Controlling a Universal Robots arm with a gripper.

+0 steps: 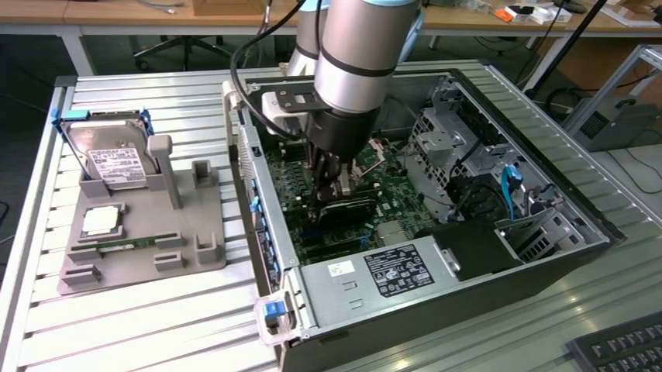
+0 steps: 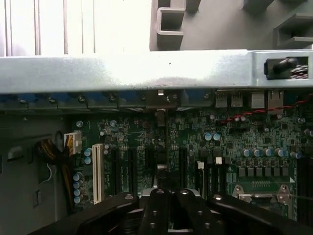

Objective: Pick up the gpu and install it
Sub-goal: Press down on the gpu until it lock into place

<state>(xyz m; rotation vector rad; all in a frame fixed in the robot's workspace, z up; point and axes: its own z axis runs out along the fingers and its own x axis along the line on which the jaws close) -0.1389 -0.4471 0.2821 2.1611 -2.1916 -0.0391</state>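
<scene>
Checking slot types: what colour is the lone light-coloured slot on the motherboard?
White, best seen in the wrist view: the slot stands out against the dark green motherboard.

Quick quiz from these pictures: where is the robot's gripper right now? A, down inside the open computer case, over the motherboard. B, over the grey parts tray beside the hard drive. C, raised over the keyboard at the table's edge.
A: in the exterior view the gripper reaches down into the open computer case, just above the green motherboard, away from the grey parts tray.
</scene>
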